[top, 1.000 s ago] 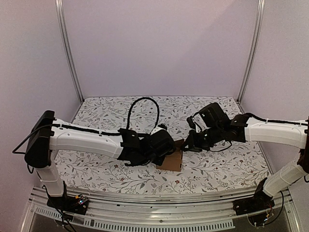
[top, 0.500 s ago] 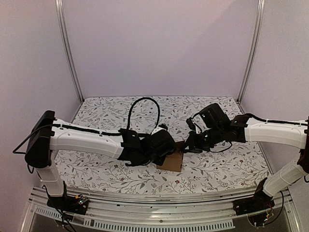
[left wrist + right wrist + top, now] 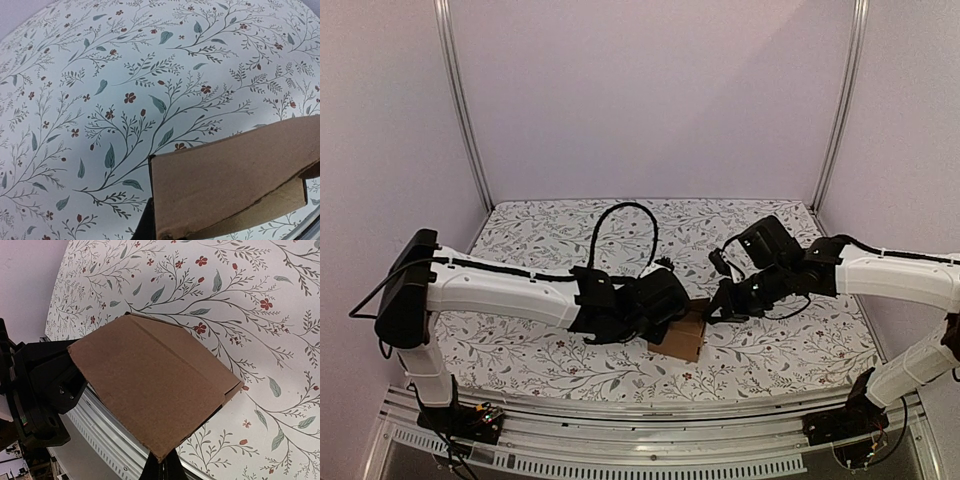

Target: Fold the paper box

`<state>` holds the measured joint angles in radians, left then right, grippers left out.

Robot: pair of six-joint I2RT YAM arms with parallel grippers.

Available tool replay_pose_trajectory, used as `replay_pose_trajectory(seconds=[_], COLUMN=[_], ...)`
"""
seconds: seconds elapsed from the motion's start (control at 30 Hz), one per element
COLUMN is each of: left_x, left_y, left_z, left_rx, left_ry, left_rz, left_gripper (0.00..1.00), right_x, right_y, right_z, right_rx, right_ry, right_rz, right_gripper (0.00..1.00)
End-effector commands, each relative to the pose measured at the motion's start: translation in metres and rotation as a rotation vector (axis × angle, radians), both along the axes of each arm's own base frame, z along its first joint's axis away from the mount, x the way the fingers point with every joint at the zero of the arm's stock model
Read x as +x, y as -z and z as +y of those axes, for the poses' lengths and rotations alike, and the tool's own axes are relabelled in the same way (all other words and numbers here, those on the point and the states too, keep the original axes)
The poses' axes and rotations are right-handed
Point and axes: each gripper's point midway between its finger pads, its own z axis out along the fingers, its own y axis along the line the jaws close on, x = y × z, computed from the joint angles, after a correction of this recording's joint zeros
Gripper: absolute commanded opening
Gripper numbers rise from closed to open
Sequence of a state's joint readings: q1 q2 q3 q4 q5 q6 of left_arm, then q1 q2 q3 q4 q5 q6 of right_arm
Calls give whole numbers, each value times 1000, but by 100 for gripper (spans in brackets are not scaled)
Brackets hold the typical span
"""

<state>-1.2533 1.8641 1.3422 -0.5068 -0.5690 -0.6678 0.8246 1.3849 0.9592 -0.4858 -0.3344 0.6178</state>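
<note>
Brown cardboard, the paper box (image 3: 682, 336), is held up above the floral tablecloth (image 3: 550, 232), near its front edge and at the middle, between the 2 grippers. The box is only partly folded. In the right wrist view 1 wide flat panel is tilted, and a second layer shows under its right edge. The left gripper (image 3: 668, 300) is just at the left side of the box and its jaws are closed. In its wrist view 1 dark finger (image 3: 145, 225) touches the edge of a cardboard panel. The right gripper (image 3: 719, 306) is at the right side with jaws closed too, its tips meeting a corner of the panel. Whether both of them pinch the cardboard, I cannot tell.
</note>
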Motion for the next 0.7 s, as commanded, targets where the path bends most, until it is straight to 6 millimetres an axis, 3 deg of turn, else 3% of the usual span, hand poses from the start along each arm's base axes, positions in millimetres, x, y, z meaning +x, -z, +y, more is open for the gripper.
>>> replay_pose_trajectory(seconds=[0.0, 0.67], left_x=[-22, -23], left_y=[22, 25], left_z=[-13, -16], left_rx=[35, 40], left_ry=[78, 79], left_rz=[62, 68], left_gripper=[0, 0], right_x=[-10, -25], right_y=[-3, 1], right_z=[-5, -22], right_rx=[2, -44], right_ry=[-41, -79], right_rz=[-14, -15], right_gripper=[0, 0])
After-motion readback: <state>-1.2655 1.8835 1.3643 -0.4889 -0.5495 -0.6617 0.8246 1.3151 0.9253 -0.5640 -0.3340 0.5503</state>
